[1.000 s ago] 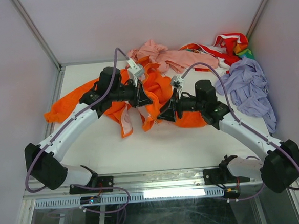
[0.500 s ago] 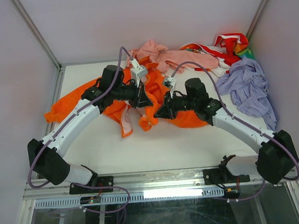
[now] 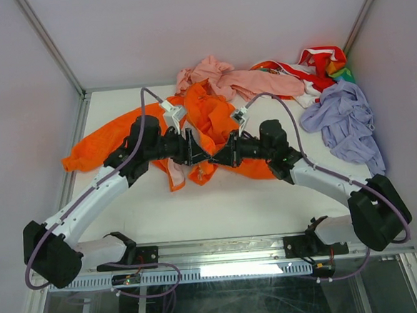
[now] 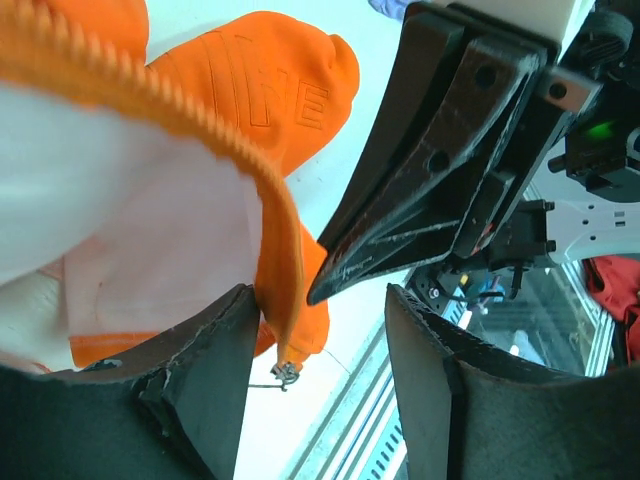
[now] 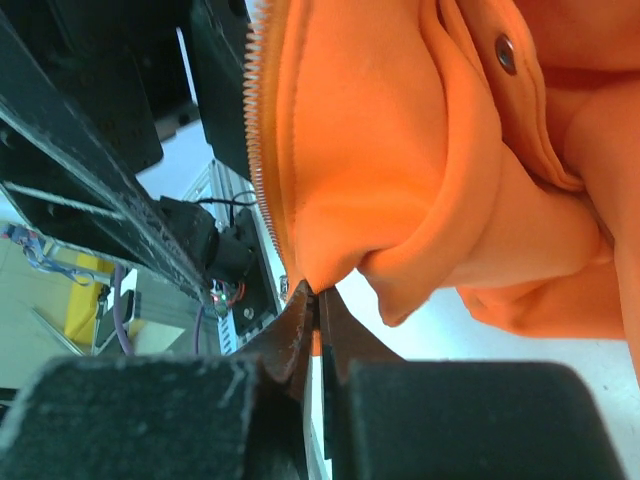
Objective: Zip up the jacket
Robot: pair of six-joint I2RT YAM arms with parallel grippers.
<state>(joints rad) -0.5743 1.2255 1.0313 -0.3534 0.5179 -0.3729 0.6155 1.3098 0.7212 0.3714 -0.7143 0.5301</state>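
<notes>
The jaws of the right gripper are pinching the jacket at its zipper edge. The left gripper is holding its jaws spread beside it. The jacket, orange with pale lining, is lying crumpled on the table.

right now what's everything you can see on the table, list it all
jacket: one, bright orange, crumpled mid-table, pale lining showing
pink garment: one, pale pink, bunched at the far edge
red and white garment: one, with green and yellow bits, far right corner
lilac garment: one, lilac, right side
table: one, white, under it all
left gripper: one, black, open, jacket's zipper edge beside one finger
right gripper: one, black, shut on the jacket's edge by the zipper
</notes>
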